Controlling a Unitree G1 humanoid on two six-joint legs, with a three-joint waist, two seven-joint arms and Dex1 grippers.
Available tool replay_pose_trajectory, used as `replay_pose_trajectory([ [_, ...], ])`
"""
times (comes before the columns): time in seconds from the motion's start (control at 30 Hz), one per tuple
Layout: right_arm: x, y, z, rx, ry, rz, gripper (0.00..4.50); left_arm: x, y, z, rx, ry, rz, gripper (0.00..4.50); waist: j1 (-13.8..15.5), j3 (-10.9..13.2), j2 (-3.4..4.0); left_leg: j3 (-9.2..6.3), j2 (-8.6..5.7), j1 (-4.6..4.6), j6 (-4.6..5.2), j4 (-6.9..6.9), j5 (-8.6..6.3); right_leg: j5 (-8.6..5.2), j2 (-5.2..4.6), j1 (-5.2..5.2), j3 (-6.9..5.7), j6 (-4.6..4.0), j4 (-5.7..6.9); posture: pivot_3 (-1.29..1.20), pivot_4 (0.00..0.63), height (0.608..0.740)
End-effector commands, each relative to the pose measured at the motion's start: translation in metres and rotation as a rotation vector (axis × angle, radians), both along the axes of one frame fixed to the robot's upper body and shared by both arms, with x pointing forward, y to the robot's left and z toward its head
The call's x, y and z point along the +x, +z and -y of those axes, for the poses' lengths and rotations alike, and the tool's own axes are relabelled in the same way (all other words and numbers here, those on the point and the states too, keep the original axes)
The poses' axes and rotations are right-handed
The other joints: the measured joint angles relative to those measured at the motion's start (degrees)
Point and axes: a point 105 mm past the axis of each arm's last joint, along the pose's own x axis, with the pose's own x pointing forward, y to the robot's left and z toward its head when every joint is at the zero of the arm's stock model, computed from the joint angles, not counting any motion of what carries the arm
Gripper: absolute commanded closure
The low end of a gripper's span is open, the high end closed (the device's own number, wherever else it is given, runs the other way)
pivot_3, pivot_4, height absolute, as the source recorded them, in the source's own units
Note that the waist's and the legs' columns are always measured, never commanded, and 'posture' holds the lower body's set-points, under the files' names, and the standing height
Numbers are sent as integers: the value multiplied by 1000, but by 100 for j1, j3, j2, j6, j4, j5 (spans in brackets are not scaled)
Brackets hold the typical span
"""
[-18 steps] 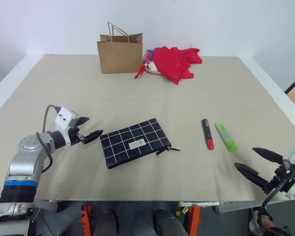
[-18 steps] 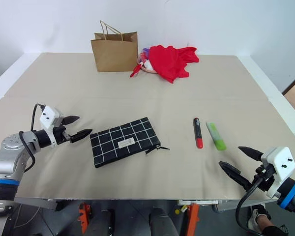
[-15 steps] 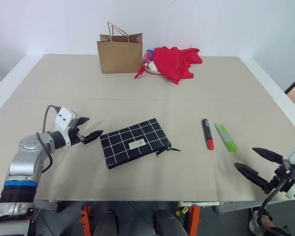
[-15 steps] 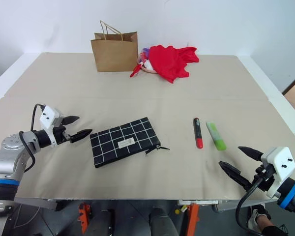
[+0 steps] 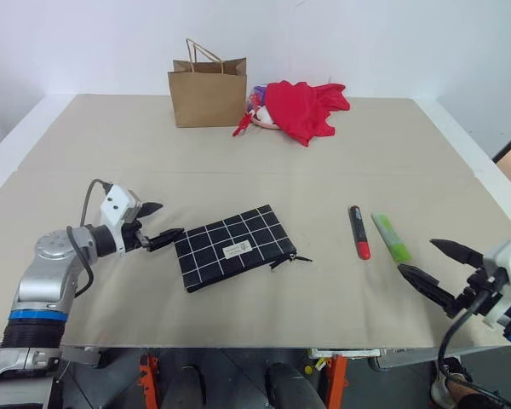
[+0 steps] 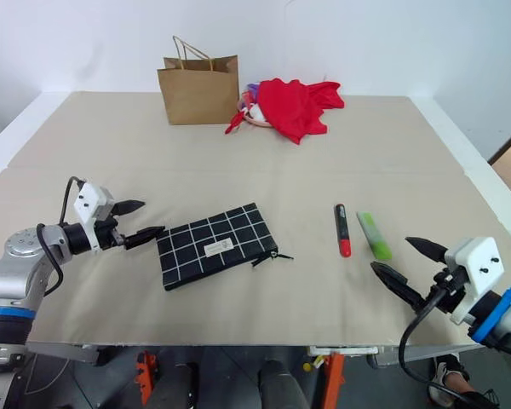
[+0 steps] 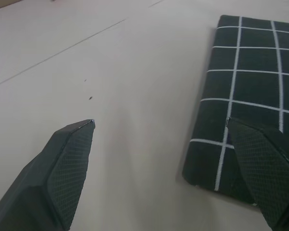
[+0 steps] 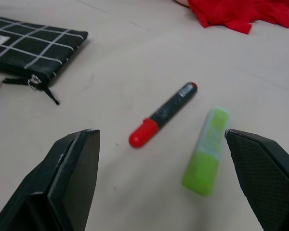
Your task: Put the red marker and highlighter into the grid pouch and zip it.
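1. Black fabric with thin white grid lines, the grid pouch (image 5: 232,247) lies flat on the counter (image 5: 264,170) at lower centre of the head view. Its long axis tilts up toward the right, and the zipper edge faces the near side, with the pull cord (image 5: 295,259) trailing off its right end. The zip looks closed, so it likely needs opening first.
2. Right of the pouch and well apart from it, the red marker (image 5: 358,232) lies nearly straight up and down the frame, red cap at the near end.
3. Just beside it on the right, not touching, the highlighter (image 5: 391,237) lies roughly parallel, leaning slightly so its near end sits further right.
4. Both pens lie loose with clear counter around them, which leaves room for a grasp from the near side.
5. At lower right, the right tool (image 5: 437,270) hangs near the highlighter with its fingers spread wide, holding nothing. Its wrist view frames both pens between them.
6. At left centre, the left tool (image 5: 157,225) is also spread and empty, one fingertip at the pouch's left end, probably to steady it.
7. At the top of the frame stand a brown paper bag (image 5: 208,92) and a red cloth (image 5: 305,108), well clear.
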Motion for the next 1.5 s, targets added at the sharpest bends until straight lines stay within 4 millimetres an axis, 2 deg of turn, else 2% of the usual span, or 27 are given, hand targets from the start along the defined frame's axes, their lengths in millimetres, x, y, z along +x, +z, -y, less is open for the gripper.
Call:
replay_pose_trajectory([
  [0.03,8,17,-18,19,34,59,32,-6,11,13,35,-89,43,0,-1,0,0,0,0,-1,0,0,0,0,0,0,0,0,0,0,150,740],
  [0.23,43,37,-68,141,84,119,32,-27,3,57,27,-320,-9,0,-19,1,3,-1,1,3,0,1,1,10,2,0,0,2,2,0,150,740],
  [0.27,50,39,-76,149,87,130,569,-31,2,63,24,-351,-20,0,-15,1,3,-1,0,1,3,2,4,11,1,0,0,0,3,0,150,740],
  [0.3,56,41,-83,153,90,140,705,-34,1,69,25,-384,-28,0,-13,1,3,-1,1,1,4,2,5,11,2,0,0,1,2,0,150,740],
  [0.33,64,40,-94,145,107,146,1127,-38,-1,75,26,-420,-38,0,-11,2,4,-3,1,0,4,2,5,11,2,0,-1,1,2,0,150,740],
  [0.43,83,34,-129,157,151,145,2793,-50,-5,90,34,-515,-59,0,-18,2,4,-3,1,-1,5,2,6,16,3,-3,-2,10,2,0,150,740],
  [0.53,89,19,-174,180,245,102,4408,-58,-4,95,46,-566,-48,0,-18,1,4,-13,1,-8,5,-3,5,18,4,-6,-12,17,5,0,150,740],
  [0.63,91,5,-206,191,301,72,4461,-58,-2,94,37,-558,-26,0,-13,2,8,-40,1,-29,6,-4,4,16,5,-18,-34,4,10,0,150,740],
  [0.77,97,-20,-224,139,332,23,4461,-64,-5,92,27,-549,-18,0,-1,2,8,-63,1,-40,6,-3,4,15,5,-17,-59,-13,12,0,150,740],
  [1.0,103,-40,-218,105,303,-17,4461,-67,-2,87,3,-478,30,0,12,2,8,-76,2,-37,5,0,7,10,4,-14,-79,-9,17,0,150,740],
  [1.27,103,-43,-221,108,309,-15,4461,-71,-5,79,-1,-423,56,0,8,2,8,-77,3,-32,7,2,12,9,4,-13,-82,-6,26,0,150,740],
  [1.5,104,-20,-208,109,297,34,4461,-72,-10,73,1,-408,40,0,16,2,9,-77,2,-32,6,2,12,8,4,-13,-83,-6,30,0,150,740],
])
